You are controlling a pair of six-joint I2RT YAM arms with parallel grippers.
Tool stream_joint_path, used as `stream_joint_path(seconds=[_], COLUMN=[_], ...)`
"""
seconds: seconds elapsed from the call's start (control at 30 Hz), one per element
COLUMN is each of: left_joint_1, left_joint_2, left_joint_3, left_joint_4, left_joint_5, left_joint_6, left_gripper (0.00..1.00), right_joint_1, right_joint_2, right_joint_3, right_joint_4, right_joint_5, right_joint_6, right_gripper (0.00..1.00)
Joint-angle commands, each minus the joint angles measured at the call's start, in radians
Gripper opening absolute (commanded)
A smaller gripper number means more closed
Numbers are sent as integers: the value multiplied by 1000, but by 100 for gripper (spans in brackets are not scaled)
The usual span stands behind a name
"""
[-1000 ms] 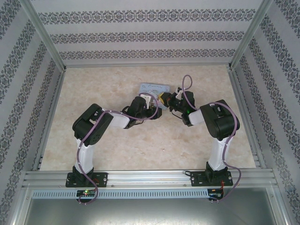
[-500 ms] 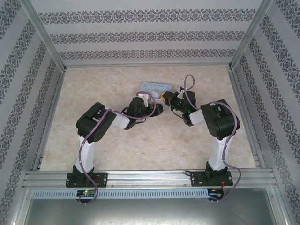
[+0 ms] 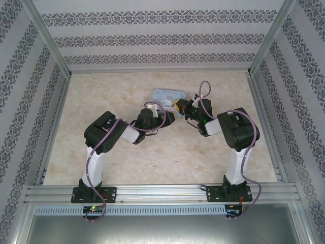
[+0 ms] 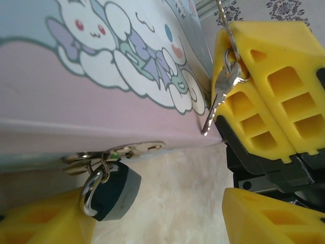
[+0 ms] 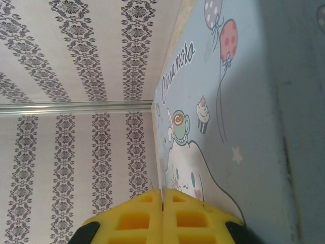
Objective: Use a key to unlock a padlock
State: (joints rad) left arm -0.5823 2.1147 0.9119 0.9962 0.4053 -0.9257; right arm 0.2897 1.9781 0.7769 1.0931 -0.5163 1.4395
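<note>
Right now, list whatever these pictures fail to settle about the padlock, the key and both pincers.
- The padlock keyhole: left wrist view, the body's lower end faces away.
- How the key is gripped: left wrist view, its ring slips between the right pincer shut pads.
- The left pincer fingers: cut off by the bottom edge.
- Top view: padlock and key are too small, beneath the pincers.

Both arms reach in to the tin [image 3: 169, 93] at mid-table [image 3: 101, 96]. The left gripper [image 3: 166, 115] sits at its near edge, and the yellow-padded right gripper [image 3: 176, 105] is at its near right corner.
</note>
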Motion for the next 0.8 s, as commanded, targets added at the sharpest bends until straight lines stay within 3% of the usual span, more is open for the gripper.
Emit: stream_joint_path(seconds=[0.0, 0.3, 0.77], left_joint_1=[-8, -17, -17], left_joint_2=[13, -6, 40], left_joint_3=[4, -16, 12], left_joint_4=[55, 82, -23], left_joint_5=[27, -21, -97], left_joint_6=[-22, -45, -76], left_gripper=[65, 64, 50], right_joint_1=[-6, -6, -3], right_joint_2=[30, 35, 40], right_joint_3=[-18, -13, -21], right_joint_4=[14, 15, 24], right_joint_5=[14, 13, 21], right_joint_6=[4, 9, 15], right_gripper=[0, 0, 0])
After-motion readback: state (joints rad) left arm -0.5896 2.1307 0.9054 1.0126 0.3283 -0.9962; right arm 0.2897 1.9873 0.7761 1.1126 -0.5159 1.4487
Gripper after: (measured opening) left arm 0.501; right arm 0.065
